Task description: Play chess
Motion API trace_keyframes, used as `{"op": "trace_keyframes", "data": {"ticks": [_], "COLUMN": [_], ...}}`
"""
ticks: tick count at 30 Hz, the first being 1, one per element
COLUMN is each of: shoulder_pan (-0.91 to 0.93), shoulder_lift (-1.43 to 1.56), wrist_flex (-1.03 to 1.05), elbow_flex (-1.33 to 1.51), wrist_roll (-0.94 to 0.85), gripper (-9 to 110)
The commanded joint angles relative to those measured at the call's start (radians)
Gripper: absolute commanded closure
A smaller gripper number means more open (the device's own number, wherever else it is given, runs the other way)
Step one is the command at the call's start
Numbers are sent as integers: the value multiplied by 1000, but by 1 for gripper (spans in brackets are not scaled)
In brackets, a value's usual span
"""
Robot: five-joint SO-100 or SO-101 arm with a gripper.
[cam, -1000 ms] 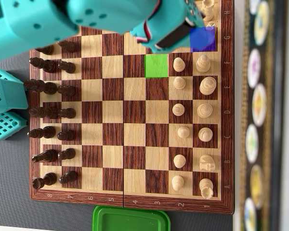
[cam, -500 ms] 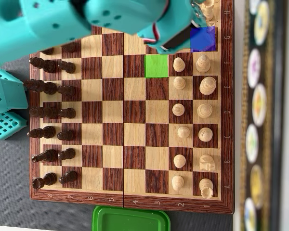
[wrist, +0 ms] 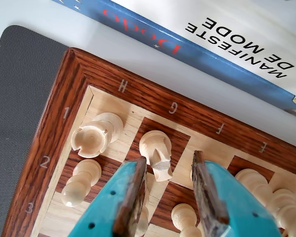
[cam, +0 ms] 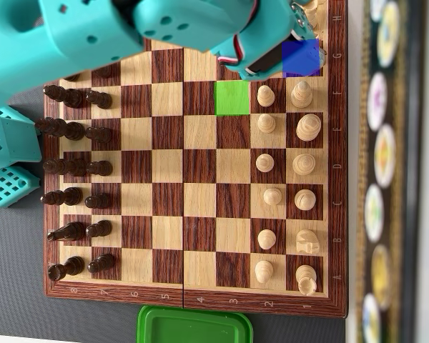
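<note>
In the wrist view, the teal gripper enters from the bottom edge with its jaws spread apart and holding nothing. Just above the gap, in the middle of the frame, a white knight stands on the dark G1 square of the wooden chessboard. To its left a white rook sits on the corner square by the letter H, with a white pawn below it at lower left. More pale pieces crowd the lower right corner. Along the top of the frame a book lies on the white table beyond the board's rim, and a grey mat fills the left side.

In the overhead view, the teal arm covers the upper left and upper middle of the frame, hiding the jaws. A blue square marks a cell at upper right, and a green square lies just lower left of it. Dark pieces line the left side, white pieces the right. A green lid sits at the bottom edge.
</note>
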Motion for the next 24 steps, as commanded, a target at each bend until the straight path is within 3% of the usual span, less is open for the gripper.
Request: {"op": "trace_keyframes", "data": {"ticks": [1, 24], "shoulder_pan": [8, 9], "shoulder_lift": [12, -55], "wrist_flex": [-6, -8], "elbow_flex": [-43, -83], "wrist_roll": [0, 0], "gripper": [87, 87]}}
